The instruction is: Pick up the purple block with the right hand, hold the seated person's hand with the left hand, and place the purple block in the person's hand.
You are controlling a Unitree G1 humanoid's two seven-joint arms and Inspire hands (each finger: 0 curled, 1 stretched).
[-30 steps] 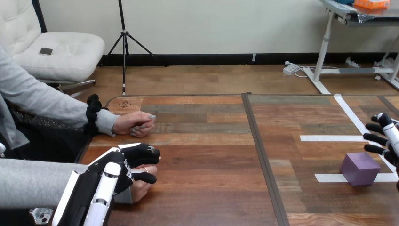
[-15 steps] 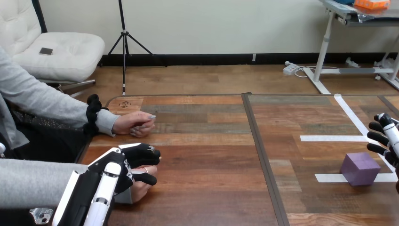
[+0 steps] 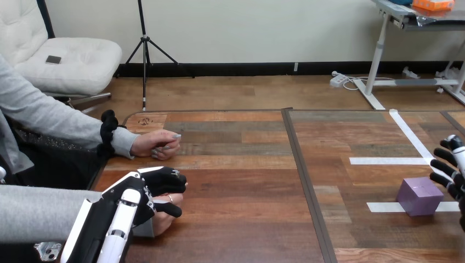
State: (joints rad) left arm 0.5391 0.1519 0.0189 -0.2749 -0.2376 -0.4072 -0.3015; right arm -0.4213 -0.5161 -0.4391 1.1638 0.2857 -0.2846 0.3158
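Purple block (image 3: pixel 419 195): matte cube with crisp edges and a lighter top face, resting flat on the wooden table (image 3: pixel 241 181); every place below is given from it.
Left hand (image 3: pixel 143 193): far left of the block, nearly level with it; glossy white shells over black, the person's grey sleeve behind; fingers and thumb curled round the person's lower hand.
Person's lower hand (image 3: pixel 164 215): far left of the block, under the left hand; only its rounded edge and fingertips show beneath the black fingers, with a grey sleeve behind.
Person's upper hand (image 3: pixel 158 144): far left of the block and farther back on the table; loosely closed, resting on the planks, apart from the left hand.
Dark strip (image 3: pixel 307 192): left of the block, roughly between it and the left hand; a narrow straight seam running front to back across the streaky brown planks.
White tape (image 3: pixel 389 161): flat strips; one runs behind the block, one passes under the block's base and sticks out to its left and right, a third slants away behind it.
Right hand (image 3: pixel 451 172): just right of the block, by its upper right corner; black jointed fingers apart and relaxed, holding nothing; whether one touches the block I cannot tell.
Change: the right hand has sunk a little toward the block since a second ago; the block, the left hand and both of the person's hands lie as they did.
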